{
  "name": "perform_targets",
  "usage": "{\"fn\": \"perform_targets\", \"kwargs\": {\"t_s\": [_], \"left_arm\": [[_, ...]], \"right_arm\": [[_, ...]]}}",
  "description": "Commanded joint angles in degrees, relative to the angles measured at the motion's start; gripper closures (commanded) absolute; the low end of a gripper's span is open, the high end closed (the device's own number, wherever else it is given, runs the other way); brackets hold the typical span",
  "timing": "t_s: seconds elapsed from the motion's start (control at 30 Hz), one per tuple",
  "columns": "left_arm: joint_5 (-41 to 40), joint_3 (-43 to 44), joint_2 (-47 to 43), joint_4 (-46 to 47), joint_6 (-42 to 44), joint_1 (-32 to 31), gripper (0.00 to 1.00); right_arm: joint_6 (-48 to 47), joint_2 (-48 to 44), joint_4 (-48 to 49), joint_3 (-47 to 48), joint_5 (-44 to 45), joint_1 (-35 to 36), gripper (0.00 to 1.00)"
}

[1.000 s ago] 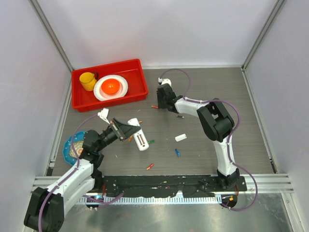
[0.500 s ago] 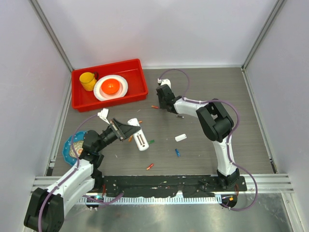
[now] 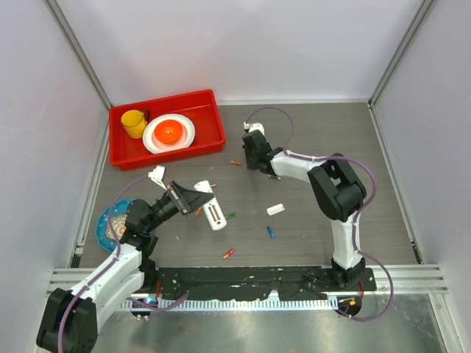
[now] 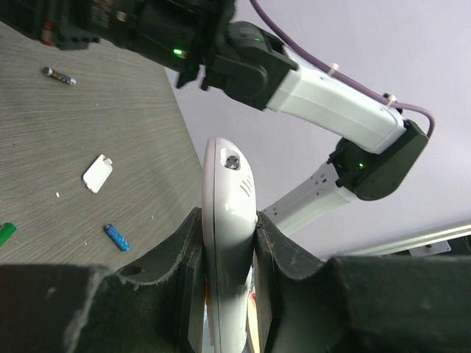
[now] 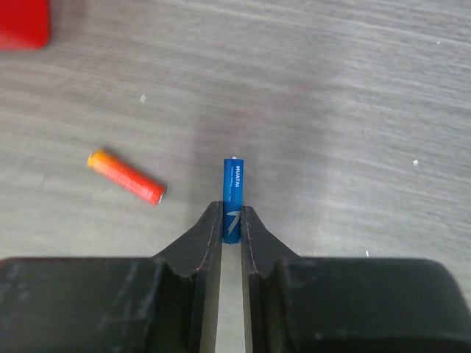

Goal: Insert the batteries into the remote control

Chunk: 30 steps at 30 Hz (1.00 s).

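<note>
- The right gripper [image 5: 232, 220] is pressed onto a blue battery [image 5: 232, 184]. Its near end is pinched between the fingertips, and the rest points ahead of them.
- An orange battery [image 5: 125, 176] is seen on the table [image 5: 353, 88], left of those fingertips and apart from them.
- The remote [image 4: 227, 191] is clamped edgewise in the left gripper [image 4: 227, 243], with its end projecting beyond the fingers.
- A white cover [image 4: 98, 173] and a green battery [image 4: 6, 232] are seen on the table to that gripper's right.
</note>
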Motion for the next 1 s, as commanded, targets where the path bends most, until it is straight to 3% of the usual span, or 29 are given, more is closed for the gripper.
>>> {"fn": "perform_targets", "kwargs": {"t_s": [0.0, 0.07, 0.2, 0.3, 0.4, 0.63, 0.97], "left_arm": [[0.0, 1.0, -0.6, 1.6, 0.8, 0.2, 1.00], [0.0, 1.5, -0.8, 1.3, 1.1, 0.2, 1.00], [0.0, 1.5, -1.3, 1.6, 1.1, 0.2, 1.00], [0.0, 1.4, -1.3, 2.4, 1.1, -0.6, 1.00], [0.1, 1.4, -1.3, 3.1, 1.1, -1.3, 1.00], [-0.2, 0.4, -2.2, 4.3, 1.3, -2.1, 1.00], [-0.6, -0.4, -2.9, 4.6, 1.0, -2.2, 1.00]], "right_arm": [[-3.2, -12.9, 0.5, -3.9, -12.0, 0.5, 0.99], [-10.4, -18.9, 1.3, -9.2, -14.8, 2.3, 0.99], [-24.4, -28.4, 12.1, -24.4, -14.9, 6.5, 0.99], [-37.7, -33.9, 15.8, -37.0, -22.2, 6.7, 0.99], [-49.1, -37.6, 15.0, -41.6, -25.2, 6.9, 0.99], [-54.4, -35.0, 6.5, -38.1, -27.5, 4.8, 0.99], [-57.2, -26.9, 6.5, -33.4, -32.2, 3.1, 0.99]]}}
